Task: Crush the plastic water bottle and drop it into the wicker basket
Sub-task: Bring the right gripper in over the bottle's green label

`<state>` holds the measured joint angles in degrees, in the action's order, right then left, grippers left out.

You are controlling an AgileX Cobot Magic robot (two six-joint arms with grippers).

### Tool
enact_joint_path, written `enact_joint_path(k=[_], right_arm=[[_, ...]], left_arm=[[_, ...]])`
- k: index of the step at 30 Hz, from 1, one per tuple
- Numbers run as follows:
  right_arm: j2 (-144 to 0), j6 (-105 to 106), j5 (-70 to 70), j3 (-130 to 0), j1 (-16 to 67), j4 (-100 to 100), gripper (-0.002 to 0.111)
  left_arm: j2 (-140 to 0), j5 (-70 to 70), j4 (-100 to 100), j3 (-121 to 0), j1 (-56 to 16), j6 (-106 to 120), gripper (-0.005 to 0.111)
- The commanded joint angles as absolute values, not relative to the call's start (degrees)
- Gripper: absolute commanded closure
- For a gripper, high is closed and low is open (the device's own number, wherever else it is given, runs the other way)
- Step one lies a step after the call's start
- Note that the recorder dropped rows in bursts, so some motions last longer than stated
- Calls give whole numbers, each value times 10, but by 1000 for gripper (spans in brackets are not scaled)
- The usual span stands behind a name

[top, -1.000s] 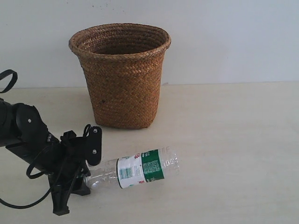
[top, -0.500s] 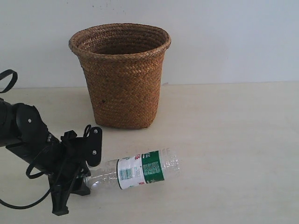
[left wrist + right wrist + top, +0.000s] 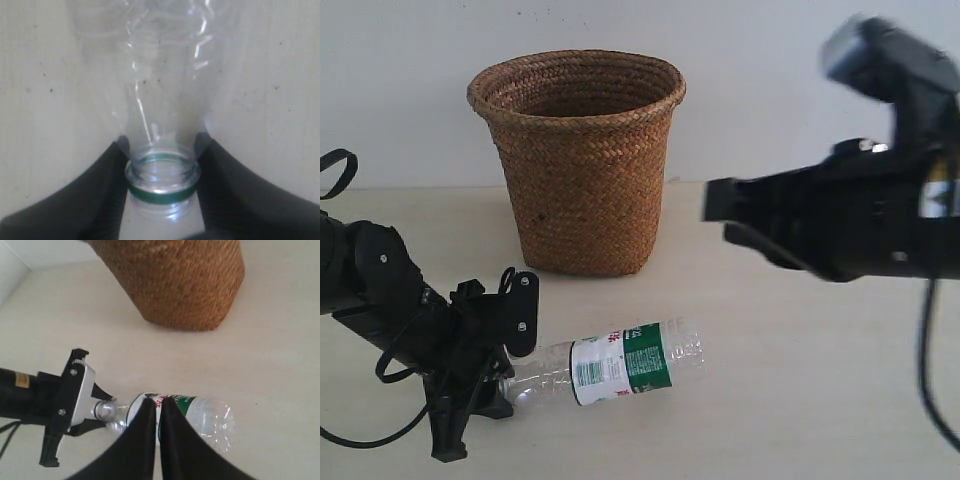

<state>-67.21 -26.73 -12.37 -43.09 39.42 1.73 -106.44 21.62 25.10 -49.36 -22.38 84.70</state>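
Observation:
The plastic water bottle (image 3: 620,365) lies on its side on the table in front of the wicker basket (image 3: 582,160). Its white-and-green label faces up. My left gripper (image 3: 503,383) is shut on the bottle's neck. In the left wrist view the black fingers (image 3: 107,190) press on both sides of the green neck ring (image 3: 161,194), and the neck has no cap. My right gripper (image 3: 718,215) hangs in the air to the right of the basket, shut and empty, well above the bottle. In the right wrist view its tips (image 3: 156,402) point down at the label (image 3: 172,407).
The basket (image 3: 180,280) stands upright behind the bottle, near a pale wall. The table (image 3: 800,400) is a light beige surface. Black cables loop around the left arm (image 3: 380,290) at the left edge.
My right arm has come into the exterior view from the right and now hovers beside the basket. The bottle and the left gripper have stayed where they were.

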Motion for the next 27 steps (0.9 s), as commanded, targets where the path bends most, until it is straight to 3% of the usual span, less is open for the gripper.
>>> enact_joint_path(k=[1,13,27], right_arm=[[-785,-256,-136,-490,405,9,108],[-935,-244,-131,-545,405,9,108],[-974,-232,-146,-562,423,28,108]], left_arm=[[-1066,227,247,-494,-227,851,103],[-1066,223,246,-494,-227,854,103],[-1066,202,246,-494,-227,875,103]])
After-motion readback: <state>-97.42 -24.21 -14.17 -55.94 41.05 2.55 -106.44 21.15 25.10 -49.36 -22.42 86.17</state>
